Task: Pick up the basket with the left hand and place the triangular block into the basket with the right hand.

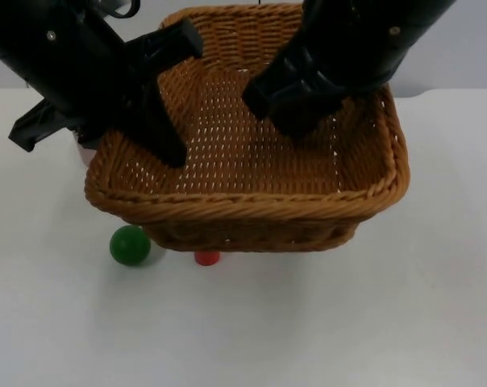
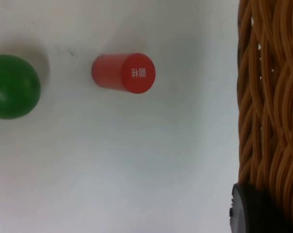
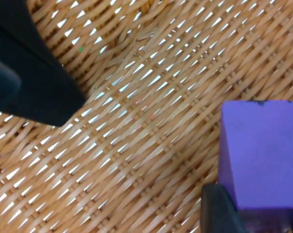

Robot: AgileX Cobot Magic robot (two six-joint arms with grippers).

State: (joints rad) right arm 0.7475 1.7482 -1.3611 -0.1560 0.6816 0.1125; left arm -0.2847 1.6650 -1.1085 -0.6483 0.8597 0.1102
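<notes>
Robot test bench, lab-type setup. Bare white table top (image 1: 437, 322) ending at a plain grey partition wall (image 1: 461, 48); no household fittings. Two black arms over a woven wicker basket (image 1: 251, 211), props rather than goods. Loose practice pieces on the table: a green ball (image 1: 130, 245) and a red cylinder (image 2: 123, 73) with printed white characters on its end face, both out beyond the left gripper's fingertip (image 2: 251, 211). A purple block (image 3: 259, 153) is held between the right gripper's fingers (image 3: 219, 211), over the basket weave
</notes>
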